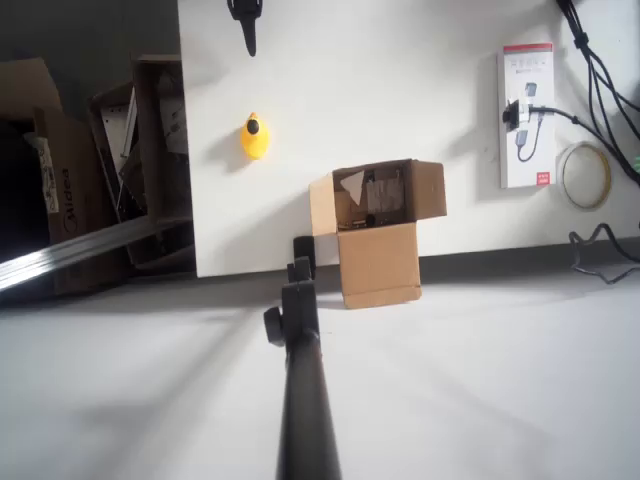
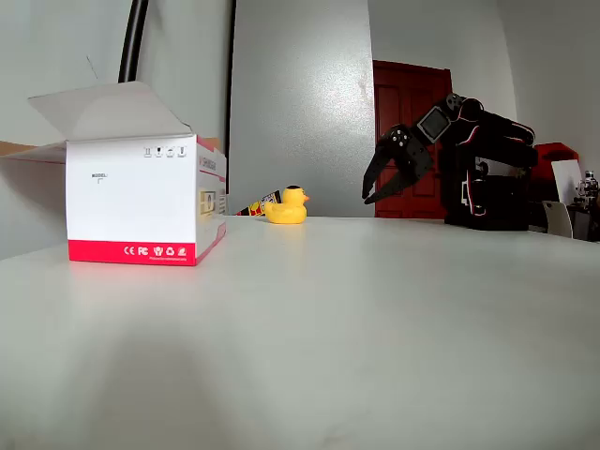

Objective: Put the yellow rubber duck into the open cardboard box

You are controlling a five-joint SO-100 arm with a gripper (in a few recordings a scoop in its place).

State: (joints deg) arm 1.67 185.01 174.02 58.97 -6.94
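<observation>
- Two views: overhead and a low fixed one at table level.
- Overhead, the duck [image 1: 254, 137] sits on the white table [image 1: 400, 120], left of centre, apart from everything else.
- Overhead, the cardboard box [image 1: 378, 235] stands below and right of the duck, near the table's lower edge, its top open and flaps spread; one flap hangs over that edge.
- Dark shapes show inside the box; what they are cannot be told.
- Overhead, the gripper [image 1: 247, 28] shows as a dark tip at the top edge, above the duck and well apart from it.
- In the fixed view the gripper [image 2: 367, 194] hangs in the air to the right of the duck [image 2: 287, 205], fingers shut and pointing down-left, holding nothing.
- The black arm [image 2: 478, 159] stands folded at the right of the fixed view.
- A white carton with a red band [image 2: 141, 202] stands at the left of the fixed view, lid flap raised; overhead it [image 1: 526, 115] is the open cardboard box.
- Overhead, a tape roll [image 1: 584, 175] lies just right of a flat white carton, with black cables [image 1: 600, 70] running past it.
- Overhead, a black pole [image 1: 303, 400] rises from the bottom edge, just left of the box.
- Darker printed boxes [image 1: 60, 180] sit off the table at the left.
</observation>
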